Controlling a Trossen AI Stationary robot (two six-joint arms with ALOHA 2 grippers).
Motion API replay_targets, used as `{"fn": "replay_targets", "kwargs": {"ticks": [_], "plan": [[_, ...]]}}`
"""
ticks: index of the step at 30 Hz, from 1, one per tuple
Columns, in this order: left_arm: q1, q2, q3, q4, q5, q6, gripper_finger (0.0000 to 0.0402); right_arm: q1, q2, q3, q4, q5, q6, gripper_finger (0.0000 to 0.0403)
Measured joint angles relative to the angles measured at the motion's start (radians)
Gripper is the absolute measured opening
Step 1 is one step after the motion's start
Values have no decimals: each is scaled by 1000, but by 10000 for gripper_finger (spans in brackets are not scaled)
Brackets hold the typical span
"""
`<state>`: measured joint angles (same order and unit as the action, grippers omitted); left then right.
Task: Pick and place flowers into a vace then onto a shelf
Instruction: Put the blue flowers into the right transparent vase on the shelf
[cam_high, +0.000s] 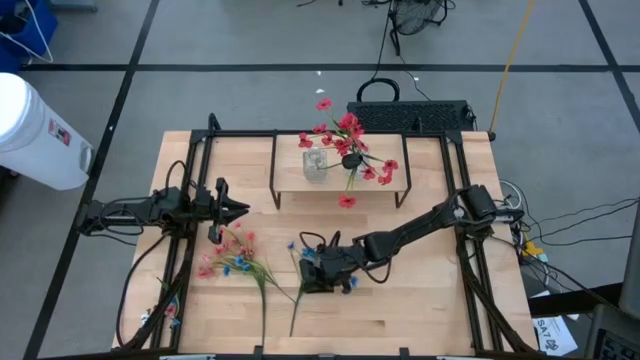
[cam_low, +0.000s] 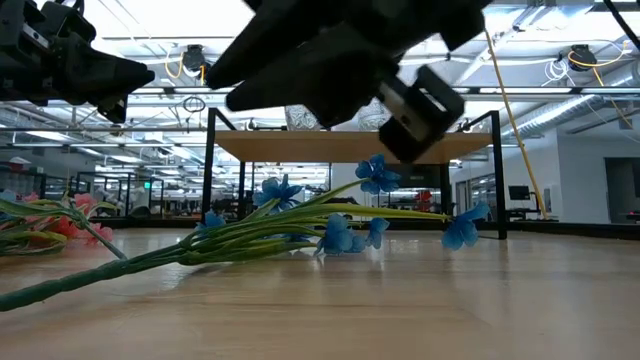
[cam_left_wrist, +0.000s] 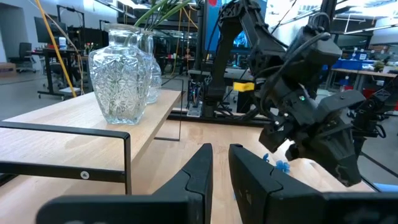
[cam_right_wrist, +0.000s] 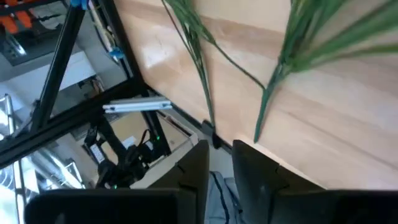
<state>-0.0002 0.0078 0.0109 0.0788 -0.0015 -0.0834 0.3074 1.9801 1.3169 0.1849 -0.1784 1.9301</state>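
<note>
The red flowers (cam_high: 348, 148) stand in a vase on the shelf (cam_high: 290, 185), next to a cut-glass vase (cam_high: 314, 164) (cam_left_wrist: 121, 74). On the table lie the pink flowers (cam_high: 225, 255) (cam_low: 60, 225) and the blue flowers (cam_high: 322, 265) (cam_low: 330, 225), their green stems (cam_right_wrist: 202, 68) pointing at the near edge. My right gripper (cam_high: 308, 280) (cam_low: 415, 120) (cam_right_wrist: 221, 155) hovers slightly open just above the blue blossoms, touching nothing. My left gripper (cam_high: 240, 210) (cam_left_wrist: 221, 162) is slightly open and hangs in the air left of the shelf, above the pink flowers.
A black frame (cam_high: 200, 135) runs round the tabletop, with posts at the corners. The shelf's thin black legs (cam_low: 212, 170) stand on the far half of the table. Bare wood (cam_high: 420, 300) lies near and right of the blue flowers.
</note>
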Motion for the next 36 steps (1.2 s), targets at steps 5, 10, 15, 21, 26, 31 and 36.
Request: {"fn": "replay_targets", "kwargs": {"ticks": [5,10,15,21,26,31,36], "plan": [[0,0,0,0,0,0,58,-29,3,88,-207,-84,40,101],[0,0,0,0,0,0,58,-32,3,127,-306,-99,18,145],[0,0,0,0,0,0,58,-33,18,128,-302,-141,-2,197],[0,0,0,0,0,0,58,-30,86,129,-176,-141,19,269],[0,0,0,0,0,0,58,-49,141,128,-75,-213,85,313],[0,0,0,0,0,0,58,-54,147,128,-59,-235,105,321],[0,0,0,0,0,0,58,-52,147,128,-50,-193,132,309]]}}
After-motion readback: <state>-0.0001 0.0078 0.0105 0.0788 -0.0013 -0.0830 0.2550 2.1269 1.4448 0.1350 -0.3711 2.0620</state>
